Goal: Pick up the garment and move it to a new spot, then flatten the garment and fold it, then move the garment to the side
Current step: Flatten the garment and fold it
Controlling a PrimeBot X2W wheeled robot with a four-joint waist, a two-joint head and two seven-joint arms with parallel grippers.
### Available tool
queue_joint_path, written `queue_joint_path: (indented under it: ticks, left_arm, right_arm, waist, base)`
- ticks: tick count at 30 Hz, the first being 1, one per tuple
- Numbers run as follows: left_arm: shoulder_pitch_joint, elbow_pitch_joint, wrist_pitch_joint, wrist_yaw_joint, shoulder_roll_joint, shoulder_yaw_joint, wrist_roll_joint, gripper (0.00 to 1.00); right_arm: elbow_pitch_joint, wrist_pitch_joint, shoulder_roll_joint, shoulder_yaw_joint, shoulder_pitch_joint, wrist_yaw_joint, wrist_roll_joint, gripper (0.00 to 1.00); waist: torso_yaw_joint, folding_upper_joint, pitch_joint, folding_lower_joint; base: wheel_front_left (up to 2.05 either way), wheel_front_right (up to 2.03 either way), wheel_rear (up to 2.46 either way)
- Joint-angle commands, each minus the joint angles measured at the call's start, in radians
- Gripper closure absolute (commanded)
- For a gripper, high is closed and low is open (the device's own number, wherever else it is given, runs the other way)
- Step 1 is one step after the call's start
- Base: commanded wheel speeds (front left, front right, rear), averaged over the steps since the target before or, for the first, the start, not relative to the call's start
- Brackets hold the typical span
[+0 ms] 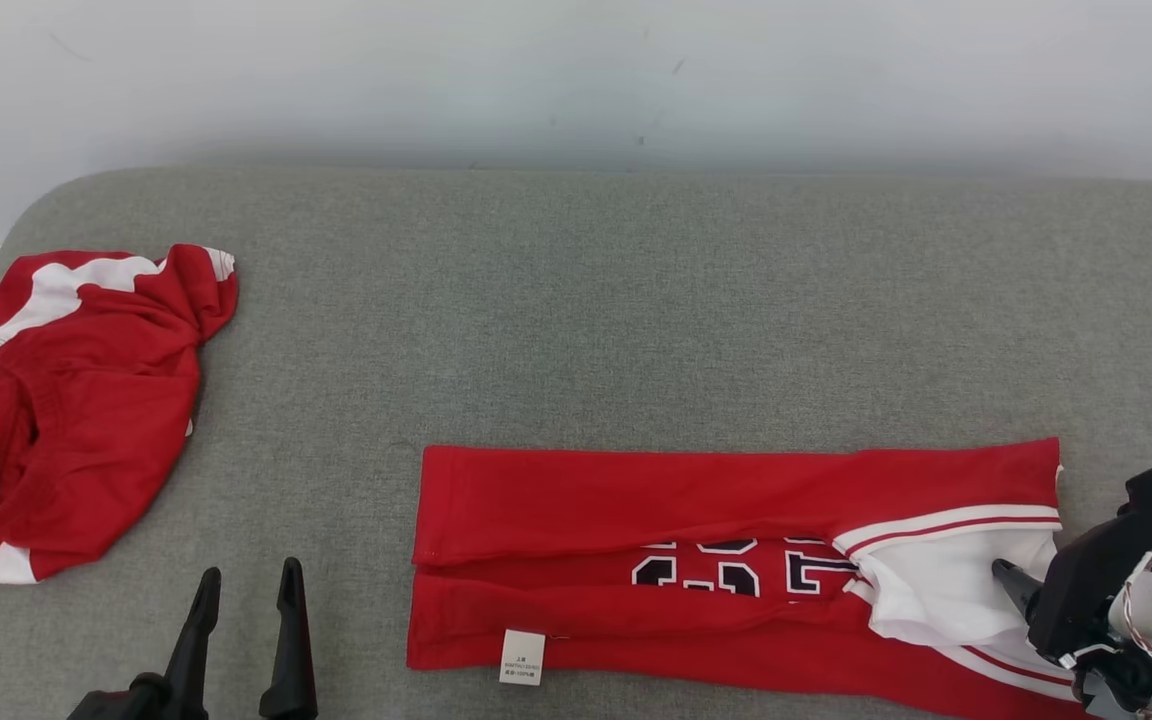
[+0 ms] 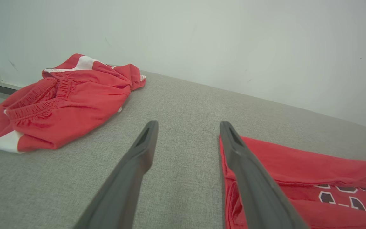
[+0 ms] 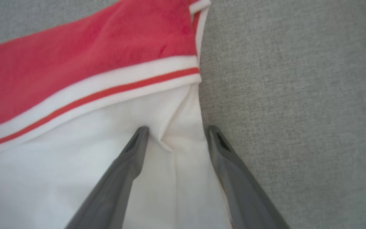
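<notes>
Red garment (image 1: 636, 500): long folded strip, lower centre-right on worktop (image 1: 576, 300). Likely soft, light, limp; pinch all layers at right end. Right hand (image 3: 178, 128) open, straddling white edge. Left hand (image 1: 249, 568) open, empty, lower left.

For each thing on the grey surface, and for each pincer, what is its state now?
Jersey: folded into a long strip, lying flat.
Shorts: crumpled in a heap, apart from the jersey.
Left pincer: open, holding nothing.
Right pincer: open, over the jersey's white end.
</notes>
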Motion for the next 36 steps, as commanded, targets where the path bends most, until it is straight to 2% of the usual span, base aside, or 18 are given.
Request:
queue_joint_path:
  ticks: [1, 2, 3, 7, 14, 26, 31, 36]
  left_arm:
    - [-0.016, 0.008, 0.000, 0.000, -0.001, 0.000, 0.003, 0.00]
    - [-0.019, 0.012, 0.000, 0.000, -0.001, 0.000, 0.007, 0.00]
    - [-0.021, 0.015, 0.000, -0.001, -0.001, 0.000, 0.008, 0.00]
    - [-0.030, 0.027, 0.000, -0.006, -0.001, -0.004, 0.008, 0.00]
    - [-0.036, 0.038, 0.000, -0.014, -0.001, -0.003, 0.013, 0.00]
    - [0.004, 0.025, 0.000, -0.005, -0.001, -0.006, 0.010, 0.00]
    - [0.002, 0.027, 0.000, 0.003, -0.001, -0.007, 0.004, 0.00]
    - [-0.005, 0.025, 0.000, 0.014, -0.001, -0.008, -0.009, 0.00]
  right_arm:
    - [0.022, 0.006, 0.031, 0.024, 0.009, 0.003, 0.001, 0.41]
    - [0.023, 0.003, 0.030, 0.029, 0.006, 0.003, -0.003, 0.64]
    - [0.027, -0.001, 0.026, 0.035, 0.003, 0.003, -0.008, 1.00]
    - [0.039, -0.020, 0.010, 0.047, -0.010, 0.002, -0.020, 1.00]
    - [0.060, -0.083, -0.039, -0.007, -0.056, 0.000, -0.088, 1.00]
    - [-0.002, -0.086, -0.199, -0.104, -0.059, 0.000, -0.183, 1.00]
    - [-0.069, -0.054, -0.192, -0.067, -0.041, 0.000, -0.168, 1.00]
    - [-0.198, -0.034, -0.127, 0.039, 0.010, 0.000, -0.102, 1.00]
  waist:
    - [-0.002, 0.0000, -0.002, 0.0000]
    - [-0.003, 0.0000, -0.003, 0.0000]
    - [-0.004, 0.0000, -0.004, 0.0000]
    - [-0.012, 0.0000, -0.009, 0.0000]
    - [-0.041, 0.0000, -0.021, 0.0000]
    - [-0.095, 0.0000, -0.039, 0.0000]
    - [-0.106, 0.0000, -0.045, 0.0000]
    - [-0.110, 0.0000, -0.055, 0.0000]
  base:
    - [0.00, 0.00, 0.00]
    - [0.00, 0.00, 0.00]
    - [0.00, 0.00, 0.00]
    - [0.00, 0.00, 0.00]
    - [0.00, 0.00, 0.00]
    - [0.00, 0.00, 0.00]
    - [0.00, 0.00, 0.00]
    - [0.00, 0.00, 0.00]
